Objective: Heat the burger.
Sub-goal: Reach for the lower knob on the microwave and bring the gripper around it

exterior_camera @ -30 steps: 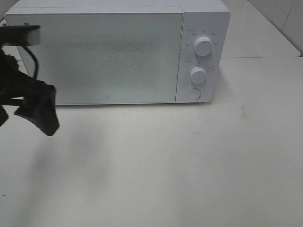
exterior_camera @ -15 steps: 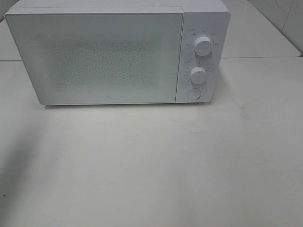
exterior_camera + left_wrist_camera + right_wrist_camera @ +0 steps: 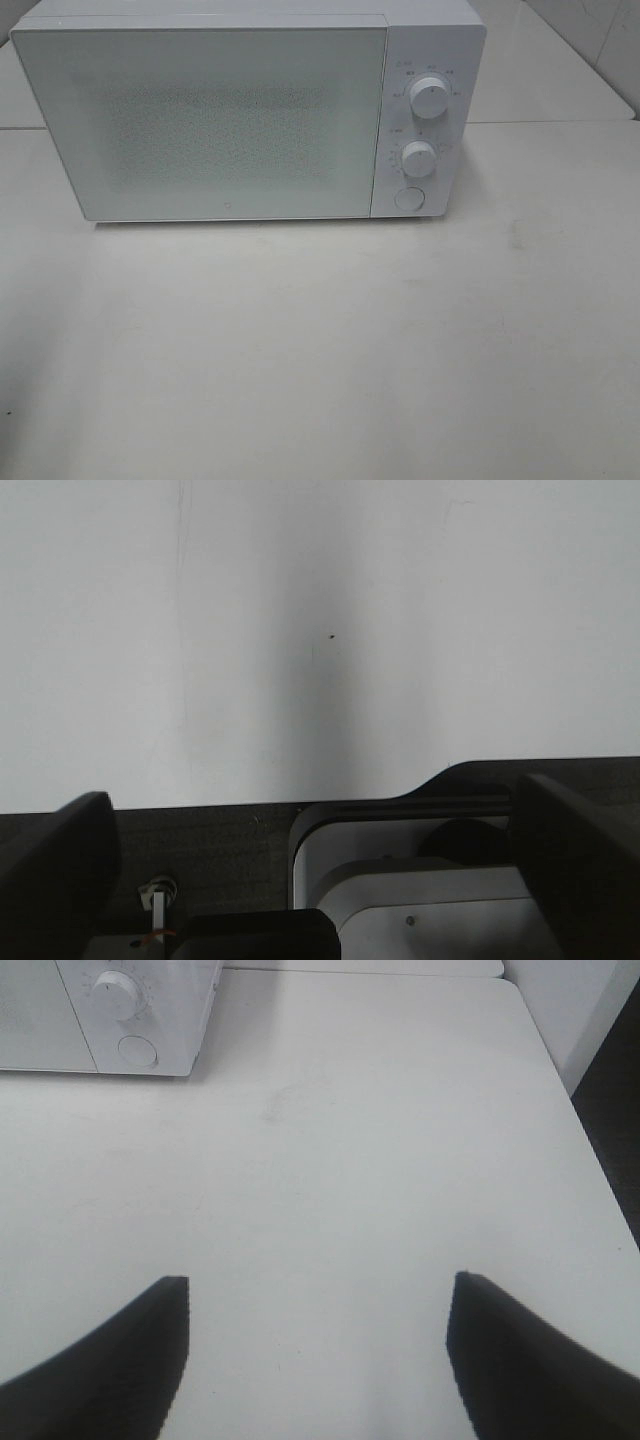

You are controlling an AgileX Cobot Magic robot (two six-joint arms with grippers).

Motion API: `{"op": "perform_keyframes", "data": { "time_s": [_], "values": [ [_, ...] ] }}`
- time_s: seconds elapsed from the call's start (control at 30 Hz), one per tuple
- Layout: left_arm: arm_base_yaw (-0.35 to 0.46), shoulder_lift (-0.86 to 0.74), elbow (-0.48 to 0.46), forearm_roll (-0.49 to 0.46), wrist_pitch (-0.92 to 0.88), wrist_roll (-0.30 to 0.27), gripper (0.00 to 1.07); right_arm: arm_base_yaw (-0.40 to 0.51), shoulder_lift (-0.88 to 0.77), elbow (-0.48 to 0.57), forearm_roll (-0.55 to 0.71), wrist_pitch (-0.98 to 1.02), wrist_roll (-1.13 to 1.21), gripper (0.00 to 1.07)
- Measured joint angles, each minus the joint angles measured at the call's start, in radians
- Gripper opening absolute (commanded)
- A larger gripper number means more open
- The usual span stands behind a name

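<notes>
Overhead, we see the microwave [image 3: 230, 120], door shut, at the table's [image 3: 320, 350] far edge. Left wrist: the left gripper [image 3: 312, 800] is spread wide and empty by the table's edge. Right wrist: the right gripper [image 3: 318, 1295] is open and empty above the table. We cannot tell where the burger is.

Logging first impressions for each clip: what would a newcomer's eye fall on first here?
The white box-shaped microwave, frosted door shut, dominates the high view from the back of the pale table. An upper round white knob, a lower round white knob and a round button run down its right panel. In the right wrist view, that arm's black fingers stand wide apart over the tabletop, and no burger shows anywhere.
</notes>
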Motion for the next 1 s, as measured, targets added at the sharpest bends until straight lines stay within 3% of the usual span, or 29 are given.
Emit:
{"op": "perform_keyframes", "data": {
  "time_s": [0.47, 0.83, 1.0],
  "values": [
    [0.001, -0.505, 0.232, 0.0, -0.14, -0.021, 0.98, 0.0, 0.0, 0.0, 0.0, 0.0, 0.0, 0.71],
    [0.001, -0.816, 0.244, 0.003, -0.161, -0.023, 0.98, 0.0, 0.0, 0.0, 0.0, 0.0, 0.0, 0.71],
    [0.001, -0.841, 0.244, 0.006, -0.162, -0.023, 0.98, 0.0, 0.0, 0.0, 0.0, 0.0, 0.0, 0.71]
  ]
}}
